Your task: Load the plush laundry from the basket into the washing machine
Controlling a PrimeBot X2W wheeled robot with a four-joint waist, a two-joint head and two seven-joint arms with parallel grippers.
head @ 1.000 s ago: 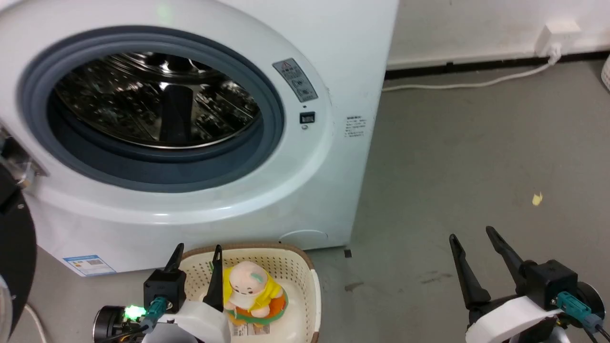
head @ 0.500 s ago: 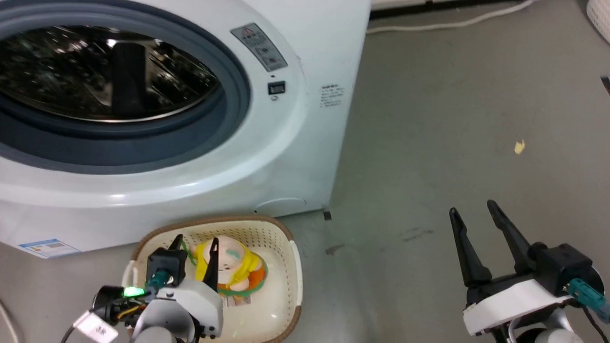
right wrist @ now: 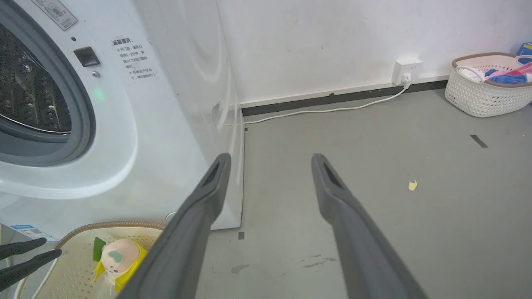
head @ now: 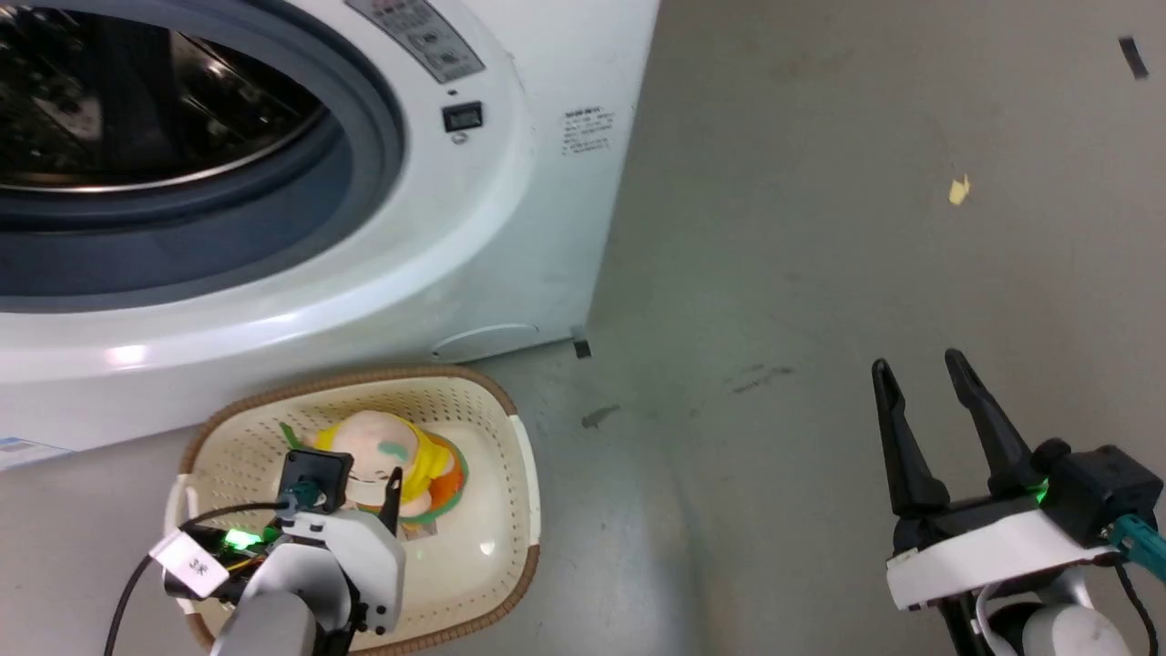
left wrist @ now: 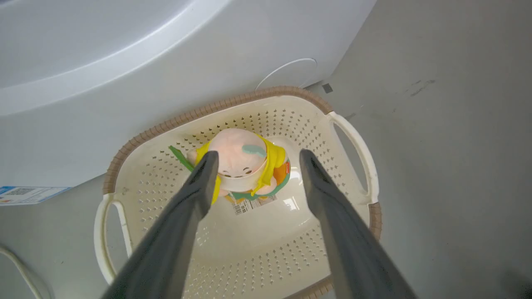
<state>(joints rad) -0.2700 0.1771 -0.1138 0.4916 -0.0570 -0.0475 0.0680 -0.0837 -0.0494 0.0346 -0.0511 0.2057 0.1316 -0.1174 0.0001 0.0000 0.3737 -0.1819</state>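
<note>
The large white front-loading washing machine [head: 474, 228], grey gasket round its porthole, stands directly behind the cream perforated plastic basket [left wrist: 291, 124] with the brown rim. The small plush doll [left wrist: 237, 158], peach-pink head and yellow jacket, sits upright inside the basket, near its washer-side wall. The left gripper [left wrist: 257, 154] hangs over the basket, fingers spread wide astride the doll, gripping nothing; contact cannot be confirmed. The right gripper [head: 916, 361], well right of the basket, is parted and empty.

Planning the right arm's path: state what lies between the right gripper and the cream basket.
Bare grey floor, with a small dark stain near the basket. The head view shows it; the right gripper has its jaws open.
</note>
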